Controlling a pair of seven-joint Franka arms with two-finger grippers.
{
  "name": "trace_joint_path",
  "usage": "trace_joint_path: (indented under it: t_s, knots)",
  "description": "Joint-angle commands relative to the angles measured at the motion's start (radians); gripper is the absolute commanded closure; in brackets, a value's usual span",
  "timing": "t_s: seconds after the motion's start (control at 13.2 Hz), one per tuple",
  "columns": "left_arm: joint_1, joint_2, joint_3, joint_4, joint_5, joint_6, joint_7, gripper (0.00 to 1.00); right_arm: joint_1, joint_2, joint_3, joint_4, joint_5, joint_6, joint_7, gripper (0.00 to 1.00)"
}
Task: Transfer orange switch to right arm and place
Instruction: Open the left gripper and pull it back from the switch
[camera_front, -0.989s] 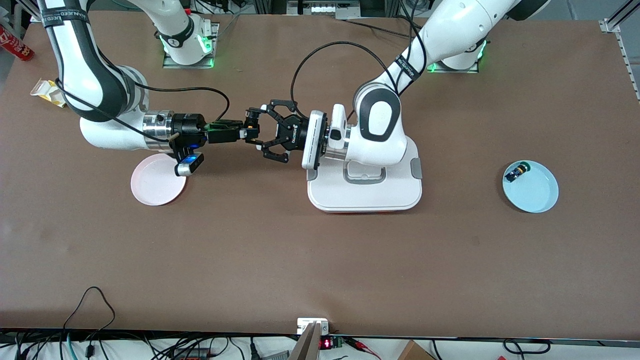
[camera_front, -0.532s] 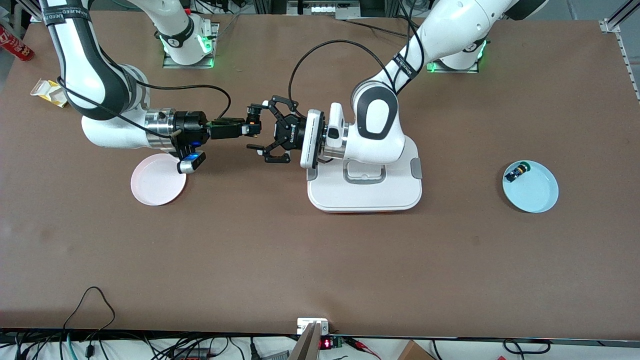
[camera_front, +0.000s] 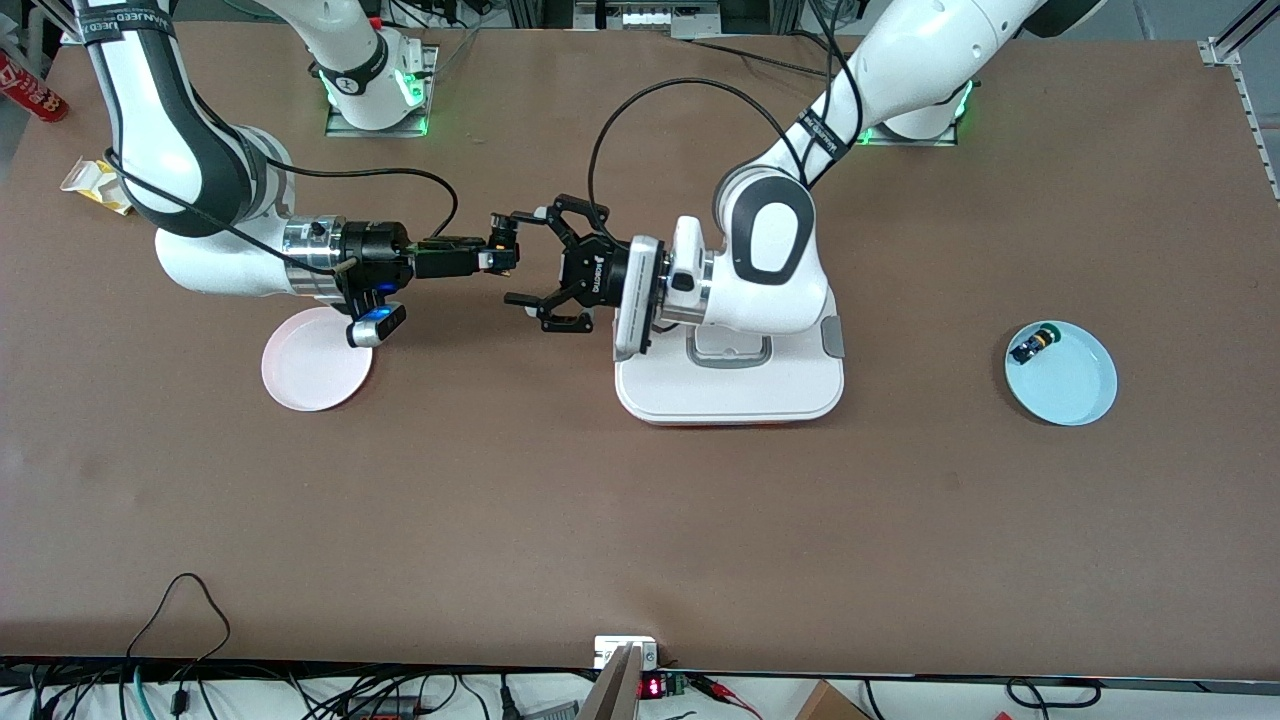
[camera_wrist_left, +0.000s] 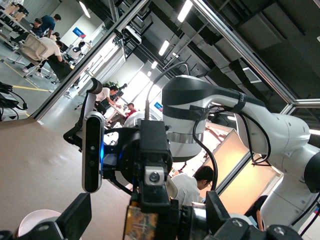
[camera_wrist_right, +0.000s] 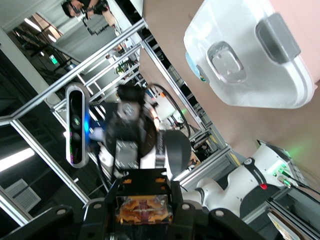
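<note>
The orange switch (camera_front: 504, 246) hangs in the air over the bare table between the pink plate and the white container. My right gripper (camera_front: 492, 260) is shut on it, slim black fingers clamping its tan-orange base (camera_wrist_right: 144, 209). My left gripper (camera_front: 515, 258) is open, its black claw fingers spread on either side of the switch and not touching it. In the left wrist view the switch's base (camera_wrist_left: 145, 222) sits between the wide-apart left fingers (camera_wrist_left: 75, 220), held by the right gripper (camera_wrist_left: 154, 200). The cap is hidden.
A pink plate (camera_front: 315, 372) lies below the right wrist. A white lidded container (camera_front: 730, 385) sits under the left arm. A light blue plate (camera_front: 1075, 385) at the left arm's end holds a green-capped black switch (camera_front: 1032, 345). A yellow carton (camera_front: 95, 185) lies at the right arm's end.
The left gripper opened wider, then drew back a little toward its own end. The right gripper kept the switch and stayed nearly still.
</note>
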Motion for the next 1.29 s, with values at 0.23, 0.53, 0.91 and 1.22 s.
trace_joint_path:
  t_s: [0.23,0.53,0.91,1.22]
  knots:
    - [0.042,-0.061,0.005,-0.004,0.166,-0.011,-0.259,0.0,-0.035,-0.051,0.004,-0.027,-0.097,-0.046,-0.02,0.85]
    - [0.073,-0.072,0.007,-0.007,0.339,-0.078,-0.382,0.0,-0.085,-0.057,0.004,0.004,-0.289,-0.095,-0.114,0.85]
    - [0.104,-0.15,0.013,-0.007,0.586,-0.165,-0.722,0.0,-0.1,-0.086,0.004,0.055,-0.738,-0.095,-0.301,0.87]
    - [0.211,-0.218,0.011,0.004,0.858,-0.392,-1.054,0.0,-0.102,-0.077,0.004,0.055,-0.994,-0.072,-0.504,0.91]
